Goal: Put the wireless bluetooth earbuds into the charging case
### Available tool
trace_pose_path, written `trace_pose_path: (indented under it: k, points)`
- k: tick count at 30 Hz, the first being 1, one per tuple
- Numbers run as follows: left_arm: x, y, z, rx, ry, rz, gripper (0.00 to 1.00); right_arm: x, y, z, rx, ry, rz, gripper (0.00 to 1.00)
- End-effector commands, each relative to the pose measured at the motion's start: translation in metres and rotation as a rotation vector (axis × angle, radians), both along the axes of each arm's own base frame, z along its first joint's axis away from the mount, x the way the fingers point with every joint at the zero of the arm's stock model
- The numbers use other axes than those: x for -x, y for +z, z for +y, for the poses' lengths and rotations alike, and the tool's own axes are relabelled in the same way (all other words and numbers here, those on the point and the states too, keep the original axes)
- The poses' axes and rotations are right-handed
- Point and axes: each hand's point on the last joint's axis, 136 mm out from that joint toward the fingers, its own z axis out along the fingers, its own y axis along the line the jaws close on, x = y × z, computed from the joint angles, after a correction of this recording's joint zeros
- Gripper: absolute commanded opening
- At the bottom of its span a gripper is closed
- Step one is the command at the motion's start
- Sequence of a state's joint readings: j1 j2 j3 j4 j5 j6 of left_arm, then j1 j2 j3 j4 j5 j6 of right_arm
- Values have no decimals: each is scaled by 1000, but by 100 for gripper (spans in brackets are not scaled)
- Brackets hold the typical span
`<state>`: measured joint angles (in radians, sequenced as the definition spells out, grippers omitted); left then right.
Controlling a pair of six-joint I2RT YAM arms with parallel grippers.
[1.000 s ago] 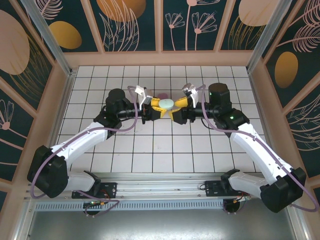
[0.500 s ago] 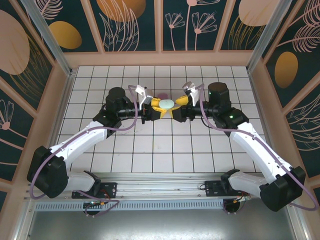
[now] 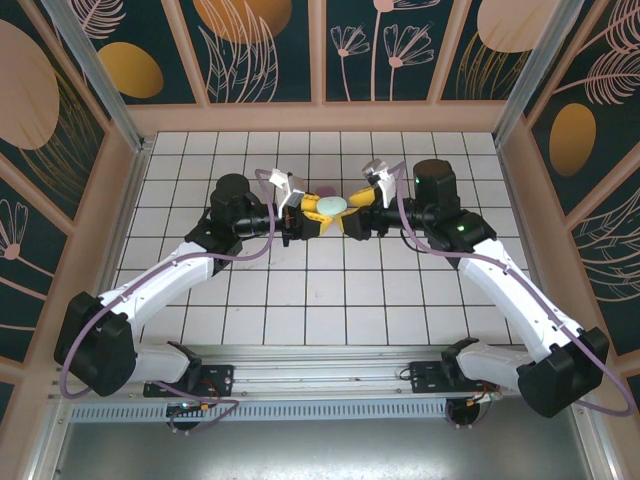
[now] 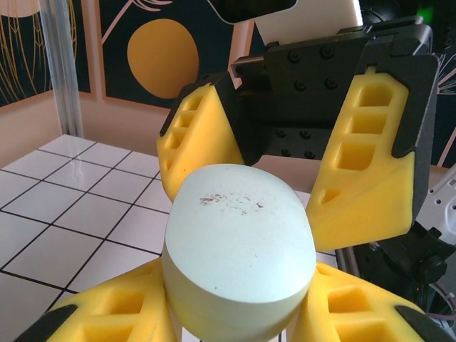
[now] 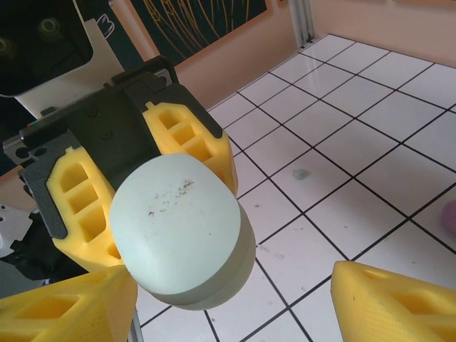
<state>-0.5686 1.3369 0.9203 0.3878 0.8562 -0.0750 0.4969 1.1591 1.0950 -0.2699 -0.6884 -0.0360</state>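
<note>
the task looks barely begun: the pale mint charging case (image 4: 239,242) is held up off the worktop (image 3: 330,290) near its middle, lid apparently closed, clamped between the nearly closed fingers of the left end effector (image 3: 319,214). the right end effector (image 3: 354,214) faces it with its jaws spread wide, one on each side of the case, gripping nothing. a faint mint smudge (image 5: 301,173) lies on a tile below, and a round pink thing (image 3: 325,192) just beyond the case; i judge that opening, picking and seating are all left. the worktop is glossy white tile with dark grout, walled by dark teal panels (image 3: 290,60) with orange ovals and pale plant drawings in light wooden frames.
</note>
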Motion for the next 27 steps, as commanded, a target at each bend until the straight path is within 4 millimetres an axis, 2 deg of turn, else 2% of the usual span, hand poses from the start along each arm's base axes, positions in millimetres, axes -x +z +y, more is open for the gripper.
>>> trace_pose_path:
  k: [1,12,14,20,27]
  points:
    - [17,0,-2,-6,-71,-21,23,-8,26,1,-42,-23,-53,72]
    - [19,0,-1,-11,-75,-25,23,-18,19,1,-25,-42,-17,72]
    - [19,-1,0,-16,-73,-24,23,-14,20,3,-31,-15,-18,72]
    - [20,1,0,-15,-82,-32,23,19,18,7,-50,146,-32,72]
    - [25,4,-2,-20,-123,-20,22,29,8,5,7,186,-26,71]
